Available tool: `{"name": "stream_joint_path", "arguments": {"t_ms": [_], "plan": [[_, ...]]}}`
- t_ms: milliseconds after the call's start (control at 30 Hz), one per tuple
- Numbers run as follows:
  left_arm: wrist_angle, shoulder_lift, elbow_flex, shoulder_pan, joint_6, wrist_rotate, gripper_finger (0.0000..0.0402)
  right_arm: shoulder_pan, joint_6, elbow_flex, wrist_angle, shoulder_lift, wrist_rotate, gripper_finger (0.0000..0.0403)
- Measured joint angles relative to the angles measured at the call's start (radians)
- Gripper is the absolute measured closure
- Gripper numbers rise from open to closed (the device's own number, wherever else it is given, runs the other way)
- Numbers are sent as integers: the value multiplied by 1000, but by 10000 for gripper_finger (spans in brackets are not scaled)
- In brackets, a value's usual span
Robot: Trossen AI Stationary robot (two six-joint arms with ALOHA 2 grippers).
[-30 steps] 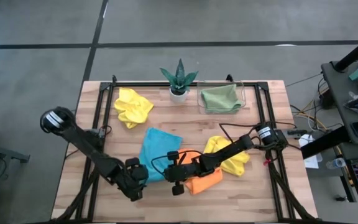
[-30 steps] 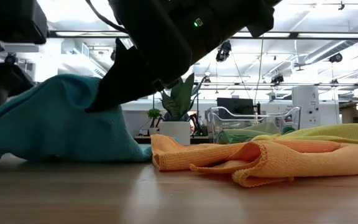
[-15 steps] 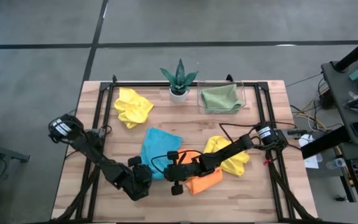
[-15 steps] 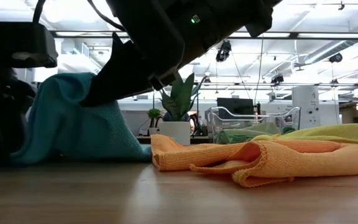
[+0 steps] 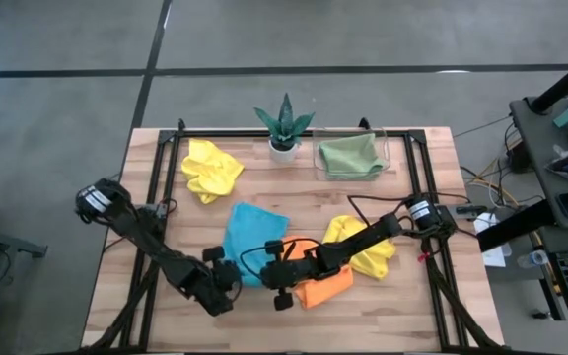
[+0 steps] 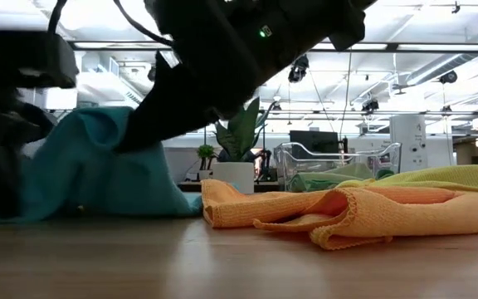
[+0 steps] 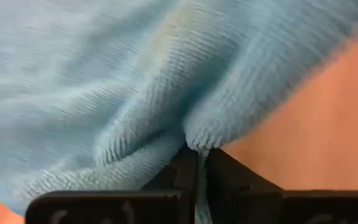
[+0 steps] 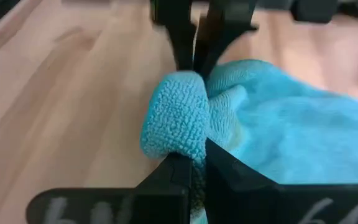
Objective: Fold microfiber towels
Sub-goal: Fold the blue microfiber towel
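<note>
The sky blue towel (image 5: 254, 232) lies mid-table, its far part flat on the wood and its near part raised. My right gripper (image 5: 266, 270) is shut on its near right corner. My left gripper (image 5: 231, 282) is shut on its near left corner. An orange towel (image 5: 325, 286) lies crumpled under my right arm, with a yellow towel (image 5: 371, 248) behind it. A second yellow towel (image 5: 210, 168) lies at the far left. The sage green towel (image 5: 351, 156) rests in the clear tray. My left gripper pinches a bunched edge of the blue towel (image 7: 196, 138) between its two fingers, slanting down from the near left. The cloth puckers into folds just beyond the fingertips. How many layers it has, I cannot tell. My right gripper pinches a rolled fold of the blue towel (image 8: 180, 134) between its two fingers, coming low from the table's right side. The fold bulges over the fingertips and is held up off the wood, while the cloth behind it (image 6: 98, 174) slopes down to the table.
A potted plant (image 5: 284, 126) stands at the far middle beside the clear tray (image 5: 387, 148). Black frame rails run along the table's left and right sides. Bare wood shows along the near edge (image 5: 363, 330) and at the near left.
My left gripper has sunk and moved in toward the blue towel's near left corner, then shut on its edge. The towel's raised near part has shifted a little there; its far part has stayed flat. My right gripper has kept still with its fold.
</note>
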Motion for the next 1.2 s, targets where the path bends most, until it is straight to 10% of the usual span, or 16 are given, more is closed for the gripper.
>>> {"name": "stream_joint_path", "arguments": {"t_ms": [300, 1200], "plan": [[3, -110, 147, -1, 195, 340, 400, 14, -14, 0, -14, -1, -467, 394], [-343, -162, 183, 168, 314, 291, 401, -103, -106, 0, -196, -67, -141, 394]]}}
